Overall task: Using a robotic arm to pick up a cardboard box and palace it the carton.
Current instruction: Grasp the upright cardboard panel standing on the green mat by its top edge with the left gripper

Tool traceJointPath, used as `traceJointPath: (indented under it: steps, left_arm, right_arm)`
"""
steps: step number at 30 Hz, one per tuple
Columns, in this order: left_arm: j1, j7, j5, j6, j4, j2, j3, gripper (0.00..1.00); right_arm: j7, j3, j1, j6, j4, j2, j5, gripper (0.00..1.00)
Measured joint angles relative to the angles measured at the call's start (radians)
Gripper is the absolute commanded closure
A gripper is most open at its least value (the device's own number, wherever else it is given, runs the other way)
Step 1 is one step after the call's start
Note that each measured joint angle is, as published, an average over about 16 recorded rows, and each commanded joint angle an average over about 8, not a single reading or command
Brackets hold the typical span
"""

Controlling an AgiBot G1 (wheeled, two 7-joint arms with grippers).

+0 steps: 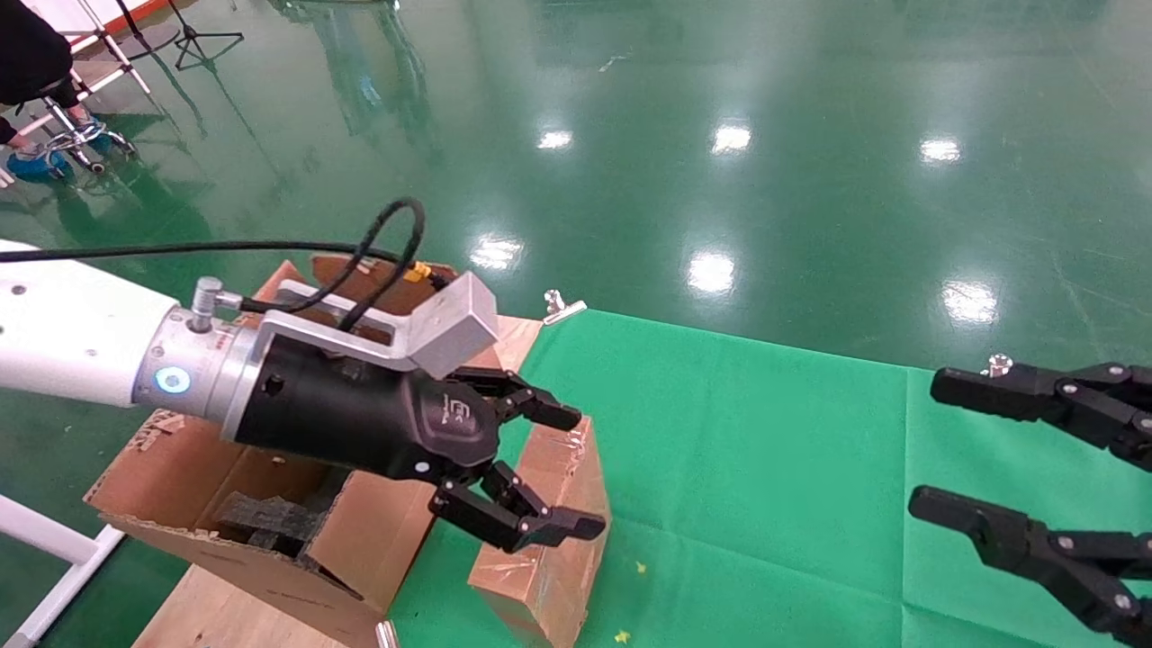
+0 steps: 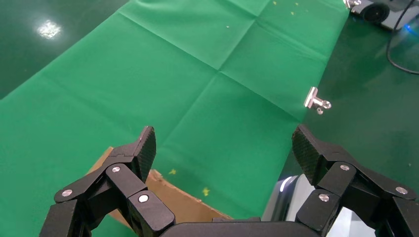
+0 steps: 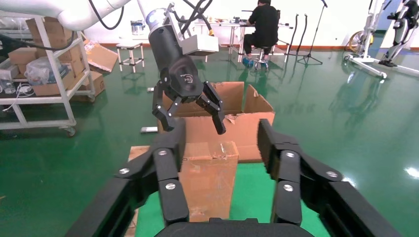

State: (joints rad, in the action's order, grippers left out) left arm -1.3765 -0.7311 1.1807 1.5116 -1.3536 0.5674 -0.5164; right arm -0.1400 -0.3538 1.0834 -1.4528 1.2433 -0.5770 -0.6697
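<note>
The small taped cardboard box (image 1: 562, 531) stands upright on the green cloth, close beside the large flapped carton (image 1: 189, 477) with black foam inside. My left gripper (image 1: 578, 472), on the white arm, is open and empty. It hovers at the box's top end, not touching it. In the left wrist view the open gripper (image 2: 225, 148) shows a brown cardboard edge (image 2: 170, 197) below it. My right gripper (image 1: 929, 443) is open and empty over the cloth at the right. The right wrist view shows the box (image 3: 207, 182), the carton (image 3: 244, 126) and the left gripper (image 3: 193, 127) beyond my right gripper (image 3: 220, 138).
The green cloth (image 1: 765, 450) covers the table. A metal clip (image 1: 562, 306) holds its far corner. A white frame (image 1: 45, 540) stands at the lower left. A person (image 3: 264, 24) sits far behind, and a shelf cart (image 3: 39, 74) stands to one side.
</note>
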Motion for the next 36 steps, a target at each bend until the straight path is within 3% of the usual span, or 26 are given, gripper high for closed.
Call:
traceJointPath:
  steps: [9, 16, 26, 36]
  left_arm:
    - [-0.049, -0.076, 0.064, 0.021, 0.013, 0.014, -0.038, 0.0]
    - [-0.14, -0.242, 0.162, 0.042, 0.023, 0.044, -0.108, 0.0]
    - [-0.343, -0.549, 0.272, 0.076, 0.027, 0.112, -0.34, 0.0]
    - [-0.48, -0.705, 0.249, 0.074, 0.04, 0.156, -0.594, 0.0]
  right_arm:
    - [0.0, 0.0, 0.0, 0.0, 0.0, 0.0, 0.0, 1.0]
    - [0.0, 0.0, 0.0, 0.0, 0.0, 0.0, 0.0, 1.0]
    - [0.0, 0.0, 0.0, 0.0, 0.0, 0.0, 0.0, 1.0]
    - [0.0, 0.0, 0.0, 0.0, 0.0, 0.0, 0.0, 1.0]
